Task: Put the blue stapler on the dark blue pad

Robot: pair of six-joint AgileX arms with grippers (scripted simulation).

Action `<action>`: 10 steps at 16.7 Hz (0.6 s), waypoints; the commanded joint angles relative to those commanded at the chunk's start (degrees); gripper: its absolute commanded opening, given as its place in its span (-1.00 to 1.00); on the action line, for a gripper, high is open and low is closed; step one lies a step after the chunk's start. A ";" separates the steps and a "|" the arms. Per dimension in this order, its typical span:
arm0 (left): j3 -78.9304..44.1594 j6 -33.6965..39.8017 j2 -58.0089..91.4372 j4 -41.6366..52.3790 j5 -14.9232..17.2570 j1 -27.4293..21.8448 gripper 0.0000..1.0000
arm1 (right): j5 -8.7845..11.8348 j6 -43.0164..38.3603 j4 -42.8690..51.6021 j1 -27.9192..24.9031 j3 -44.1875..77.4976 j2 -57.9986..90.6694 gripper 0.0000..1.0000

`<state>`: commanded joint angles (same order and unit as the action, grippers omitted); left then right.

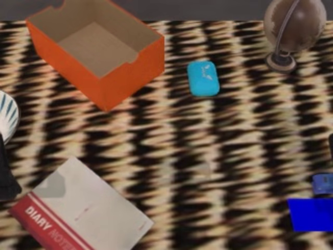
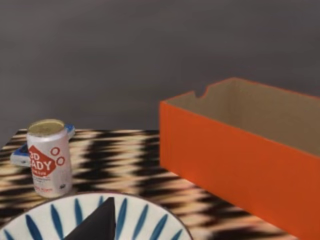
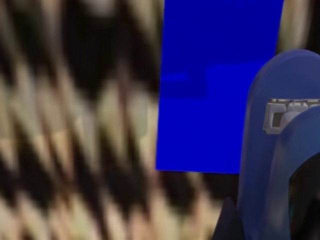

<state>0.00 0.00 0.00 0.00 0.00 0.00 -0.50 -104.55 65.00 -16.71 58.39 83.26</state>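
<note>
One blue stapler [image 1: 323, 184] beside one dark blue pad [image 1: 310, 214]

Rendered simulation tabletop, office-like: globe [image 1: 294, 26] at 1 o'clock, diary notebook [image 1: 80, 211] at 7, orange cardboard box [image 1: 99, 47] at 11; blank grey backdrop.

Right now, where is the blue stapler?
The blue stapler sits at the table's far right edge in the top view, just above the dark blue pad. The right wrist view shows it close up beside that pad.
</note>
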 joint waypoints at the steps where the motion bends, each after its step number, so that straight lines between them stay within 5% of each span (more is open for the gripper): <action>1: 0.00 0.00 0.00 0.00 0.00 0.00 1.00 | 0.01 -0.74 -0.16 0.18 -0.41 -0.50 -1.00; 10: 0.00 0.00 0.00 0.00 0.00 0.00 1.00 | 0.03 -0.83 -4.21 0.00 -2.88 1.10 -1.00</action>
<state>0.00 0.00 0.00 0.00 0.00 0.00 -0.47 -105.38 60.80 -16.71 55.50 84.36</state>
